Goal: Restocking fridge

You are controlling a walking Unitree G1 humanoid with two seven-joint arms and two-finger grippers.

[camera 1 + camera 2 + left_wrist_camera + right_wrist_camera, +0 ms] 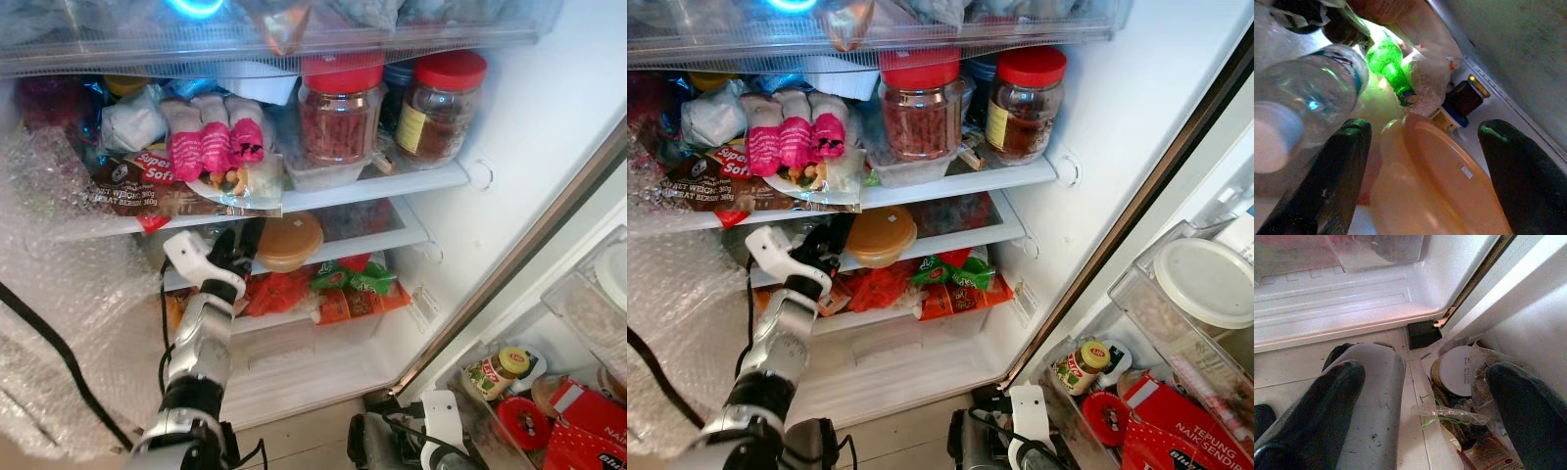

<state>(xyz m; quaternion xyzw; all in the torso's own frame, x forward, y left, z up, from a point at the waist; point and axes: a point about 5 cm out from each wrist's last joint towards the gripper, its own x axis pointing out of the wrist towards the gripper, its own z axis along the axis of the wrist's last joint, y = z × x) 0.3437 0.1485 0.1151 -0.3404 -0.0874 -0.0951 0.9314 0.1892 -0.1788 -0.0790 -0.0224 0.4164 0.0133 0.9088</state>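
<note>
Left claw [1420, 161] spread wide, arm raised into fridge, over orange lidded tub [287, 241], right claw [1425, 401] released, hanging low

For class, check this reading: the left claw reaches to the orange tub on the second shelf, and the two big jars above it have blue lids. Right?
Not quite. The lids of the two jars are red, as the left eye view shows. The rest holds: the left claw reaches to the orange tub on the second shelf.

The left gripper [238, 253] has its fingertips hidden behind the shelf edge next to the orange tub [287, 242]. Bubble wrap [59, 245] blurs whatever's behind it, and the top drawer [294, 34] is cropped.
</note>
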